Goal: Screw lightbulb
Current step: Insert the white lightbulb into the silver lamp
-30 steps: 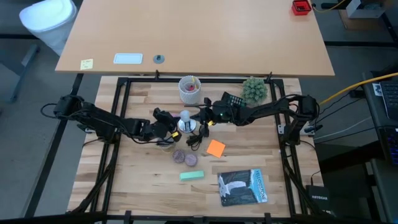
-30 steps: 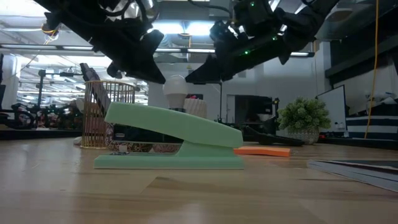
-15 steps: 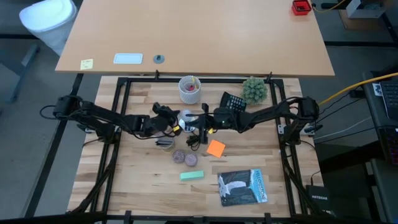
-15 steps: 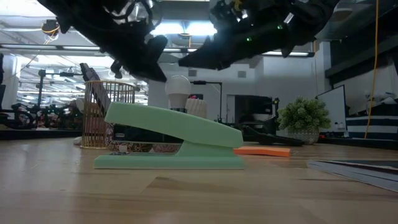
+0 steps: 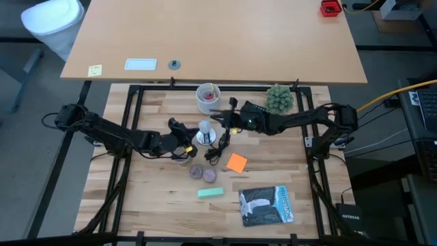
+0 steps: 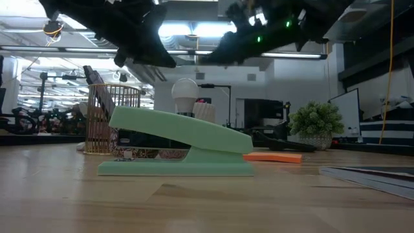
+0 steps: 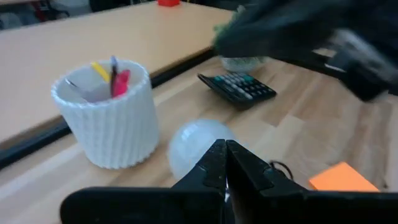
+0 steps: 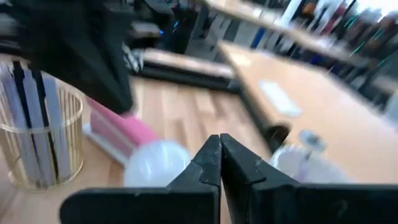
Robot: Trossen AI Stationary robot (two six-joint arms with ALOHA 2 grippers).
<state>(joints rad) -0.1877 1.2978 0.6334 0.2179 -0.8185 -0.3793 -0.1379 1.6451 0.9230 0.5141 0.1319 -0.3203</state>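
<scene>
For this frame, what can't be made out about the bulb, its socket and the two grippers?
- Bulb base and socket: low view, hidden behind the green stapler; high view, too small.
- Whether the bulb is fully screwed in: no view shows the thread.
- Left gripper: its own view shows shut fingers hiding the bulb's lower part.
- Right gripper: shut; its own view is blurred, so the bulb's outline is vague.
- Both arms: low view, cut off by the top edge.

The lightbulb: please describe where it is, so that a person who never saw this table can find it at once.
On the slatted wooden table, find the white ribbed cup of pens near the far edge. Just in front of it, toward the middle, stands the lightbulb, between the two dark grippers. It is the only small, smooth white globe, much smaller than the cup.
</scene>
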